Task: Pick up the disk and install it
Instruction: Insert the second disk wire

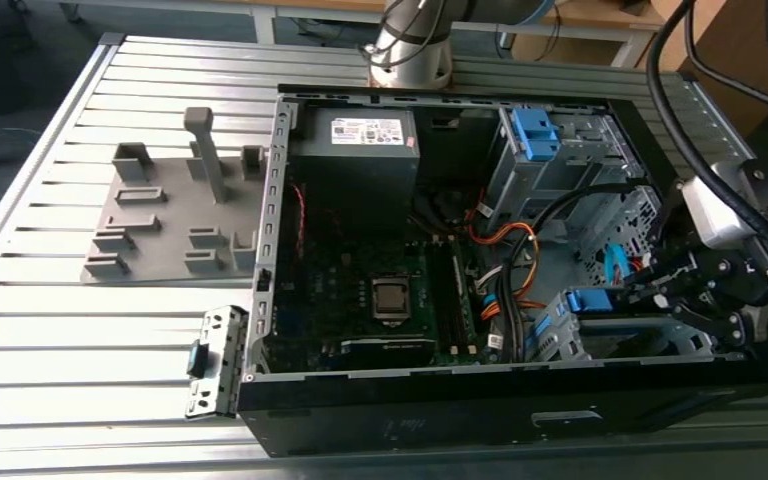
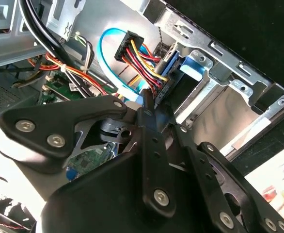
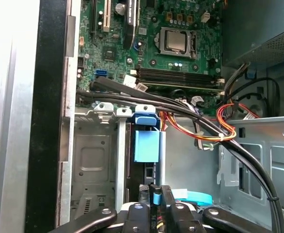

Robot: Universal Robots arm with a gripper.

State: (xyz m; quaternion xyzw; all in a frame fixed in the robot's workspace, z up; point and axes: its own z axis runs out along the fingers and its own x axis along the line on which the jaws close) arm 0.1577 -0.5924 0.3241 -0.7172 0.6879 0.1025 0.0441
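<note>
1. one open case (image 1: 277, 250) lies on the slatted table (image 1: 37, 330), with one grey fixture (image 1: 177, 215) beside it.
2. two blue-tabbed bays: one far (image 1: 534, 130), one near (image 1: 590, 300).
3. one disk (image 3: 146, 145) sits edge-on in the near bay, long axis running into it, mostly hidden.
4. one gripper (image 3: 154, 196) hangs at the disk's end; its grip i can't tell.

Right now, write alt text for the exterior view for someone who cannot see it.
An open computer case lies on a slatted metal table, and the black gripper reaches into its drive cage at the exterior view's right, beside a blue drive rail. A grey plastic fixture stands on the table at the left.
</note>
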